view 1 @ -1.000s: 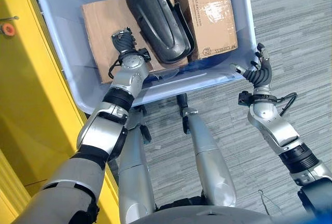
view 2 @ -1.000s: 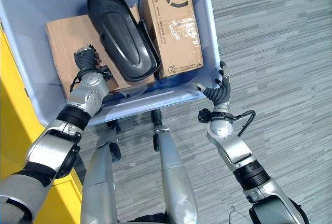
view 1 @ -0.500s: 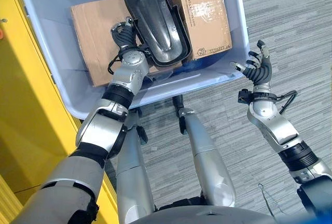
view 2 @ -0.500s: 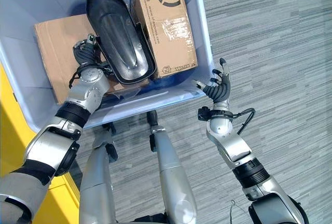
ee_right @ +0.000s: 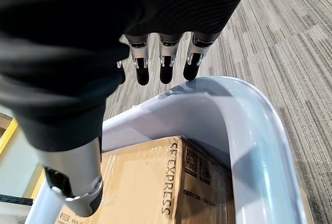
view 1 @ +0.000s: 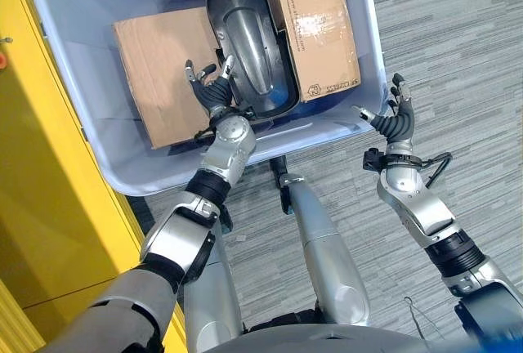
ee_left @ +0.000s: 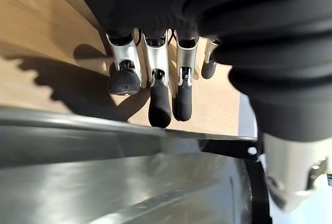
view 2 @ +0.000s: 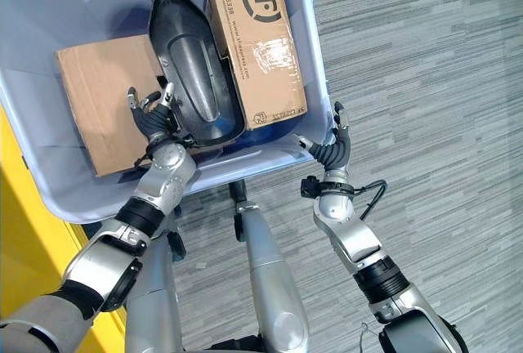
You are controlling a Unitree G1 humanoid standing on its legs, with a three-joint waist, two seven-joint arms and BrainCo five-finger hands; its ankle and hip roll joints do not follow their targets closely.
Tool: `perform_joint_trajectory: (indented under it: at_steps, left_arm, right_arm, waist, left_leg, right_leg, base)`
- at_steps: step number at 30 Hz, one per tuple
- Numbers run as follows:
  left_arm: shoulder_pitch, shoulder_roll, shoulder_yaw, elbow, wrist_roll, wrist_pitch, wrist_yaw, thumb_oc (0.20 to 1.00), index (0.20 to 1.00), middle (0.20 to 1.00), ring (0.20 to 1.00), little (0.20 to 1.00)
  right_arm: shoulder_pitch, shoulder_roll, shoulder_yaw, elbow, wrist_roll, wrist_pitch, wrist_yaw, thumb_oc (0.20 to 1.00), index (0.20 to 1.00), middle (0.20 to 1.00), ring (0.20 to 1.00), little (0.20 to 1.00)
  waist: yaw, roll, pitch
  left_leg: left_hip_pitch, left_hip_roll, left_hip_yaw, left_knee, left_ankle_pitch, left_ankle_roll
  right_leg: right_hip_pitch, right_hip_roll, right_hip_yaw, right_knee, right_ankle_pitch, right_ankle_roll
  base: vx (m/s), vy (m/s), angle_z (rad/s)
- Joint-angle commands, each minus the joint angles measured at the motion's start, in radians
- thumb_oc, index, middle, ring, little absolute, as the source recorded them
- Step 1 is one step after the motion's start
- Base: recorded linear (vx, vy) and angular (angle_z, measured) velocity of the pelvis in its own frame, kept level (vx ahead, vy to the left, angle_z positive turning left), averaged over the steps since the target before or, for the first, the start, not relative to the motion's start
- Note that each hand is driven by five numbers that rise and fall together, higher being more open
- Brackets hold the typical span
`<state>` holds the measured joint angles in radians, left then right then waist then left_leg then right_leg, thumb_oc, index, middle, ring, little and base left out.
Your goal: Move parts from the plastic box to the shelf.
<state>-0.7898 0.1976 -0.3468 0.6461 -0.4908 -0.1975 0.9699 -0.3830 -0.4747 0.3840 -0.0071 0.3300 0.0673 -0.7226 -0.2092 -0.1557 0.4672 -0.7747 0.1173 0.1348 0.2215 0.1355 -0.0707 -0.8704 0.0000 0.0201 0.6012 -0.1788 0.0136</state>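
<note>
Three things lie in the pale blue plastic box [view 1: 98,136]: a flat brown cardboard box [view 1: 159,67] on the left, a long black moulded part [view 1: 249,46] in the middle, and a taller printed carton [view 1: 315,30] on the right, the black part resting between the two and leaning partly on the flat cardboard. The left hand [view 1: 214,91] reaches over the near wall of the box, its fingers spread wide and holding nothing, over the right edge of the flat cardboard and just beside the near end of the black part; in the left wrist view its dark fingertips [ee_left: 160,110] hang relaxed above the cardboard at the part's rim. The right hand [view 1: 395,120] is up, fingers splayed open and empty, just outside the box's near right corner over grey striped carpet [view 1: 458,51]. A yellow frame [view 1: 49,206] stands along the left of the box.
</note>
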Motion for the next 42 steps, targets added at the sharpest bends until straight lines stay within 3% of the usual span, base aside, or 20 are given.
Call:
perform_joint_trajectory:
  at_steps: [1, 9, 14, 19, 27, 32, 39, 42]
  left_arm:
    - [0.056, -0.101, -0.025, 0.039, 0.031, 0.053, 0.042, 1.0, 1.0, 1.0, 1.0, 1.0]
    - [0.049, -0.113, -0.064, 0.046, 0.05, 0.15, 0.038, 1.0, 1.0, 1.0, 1.0, 1.0]
    - [0.013, -0.114, -0.073, 0.109, 0.027, 0.27, 0.111, 1.0, 1.0, 1.0, 1.0, 1.0]
    - [-0.042, -0.106, -0.053, 0.187, -0.03, 0.315, 0.168, 1.0, 1.0, 1.0, 1.0, 1.0]
    - [-0.112, -0.097, -0.034, 0.264, -0.11, 0.369, 0.157, 1.0, 1.0, 1.0, 1.0, 1.0]
    - [-0.137, -0.086, -0.021, 0.313, -0.161, 0.429, 0.252, 1.0, 1.0, 1.0, 1.0, 1.0]
    - [-0.156, -0.081, -0.029, 0.395, -0.104, 0.523, 0.238, 1.0, 1.0, 1.0, 1.0, 1.0]
    - [-0.151, -0.084, -0.043, 0.412, -0.106, 0.53, 0.236, 1.0, 1.0, 1.0, 1.0, 1.0]
  right_arm:
    - [0.022, -0.013, -0.044, -0.051, -0.011, -0.075, -0.023, 1.0, 1.0, 1.0, 1.0, 1.0]
    - [0.02, -0.006, -0.032, -0.041, 0.002, -0.08, -0.025, 1.0, 1.0, 1.0, 1.0, 1.0]
    - [0.005, -0.012, -0.027, -0.024, 0.017, -0.083, -0.011, 1.0, 1.0, 1.0, 1.0, 1.0]
    - [-0.022, -0.014, -0.014, -0.013, 0.042, -0.07, -0.006, 1.0, 1.0, 1.0, 1.0, 1.0]
    - [-0.056, -0.015, -0.003, -0.009, 0.063, -0.039, -0.011, 1.0, 1.0, 1.0, 1.0, 1.0]
    - [-0.074, -0.02, 0.002, -0.007, 0.077, -0.017, -0.016, 1.0, 1.0, 1.0, 1.0, 1.0]
    - [-0.1, -0.023, 0.024, -0.006, 0.109, -0.011, -0.032, 1.0, 1.0, 1.0, 1.0, 1.0]
    - [-0.103, -0.027, 0.026, -0.006, 0.112, -0.014, -0.029, 1.0, 1.0, 1.0, 1.0, 1.0]
  waist:
    - [0.004, 0.017, 0.053]
    - [0.001, 0.009, 0.053]
    - [-0.009, -0.003, 0.053]
    - [-0.022, -0.021, 0.053]
    - [-0.035, -0.036, 0.053]
    - [-0.041, -0.04, 0.053]
    - [-0.046, -0.048, 0.053]
    - [-0.047, -0.048, 0.053]
  left_leg:
    - [0.004, -0.017, 0.019, 0.058, -0.112, -0.014]
    - [0.007, -0.015, 0.023, 0.048, -0.111, -0.012]
    - [0.005, -0.009, 0.026, 0.057, -0.112, -0.015]
    - [0.001, -0.001, 0.029, 0.078, -0.116, -0.017]
    - [-0.003, 0.007, 0.03, 0.1, -0.122, -0.02]
    - [-0.01, 0.01, 0.029, 0.115, -0.128, -0.021]
    - [-0.024, 0.017, 0.028, 0.129, -0.131, -0.021]
    - [-0.029, 0.017, 0.028, 0.131, -0.13, -0.021]
  right_leg:
    - [0.065, 0.058, -0.069, -0.077, -0.02, -0.004]
    - [0.065, 0.057, -0.07, -0.087, -0.012, -0.002]
    - [0.062, 0.057, -0.072, -0.083, -0.011, -0.002]
    - [0.056, 0.058, -0.07, -0.07, -0.013, -0.003]
    - [0.051, 0.059, -0.07, -0.062, -0.012, -0.007]
    - [0.044, 0.061, -0.069, -0.054, -0.016, -0.009]
    - [0.029, 0.063, -0.068, -0.047, -0.017, -0.012]
    - [0.025, 0.065, -0.068, -0.047, -0.015, -0.013]
  base:
    - [0.0, -0.036, 0.06]
    - [0.0, -0.008, 0.01]
    - [0.0, 0.0, 0.0]
    - [0.0, -0.007, 0.0]
    - [0.01, -0.024, 0.0]
    - [0.01, -0.023, -0.01]
    - [0.01, -0.044, -0.02]
    - [0.0, -0.032, -0.05]
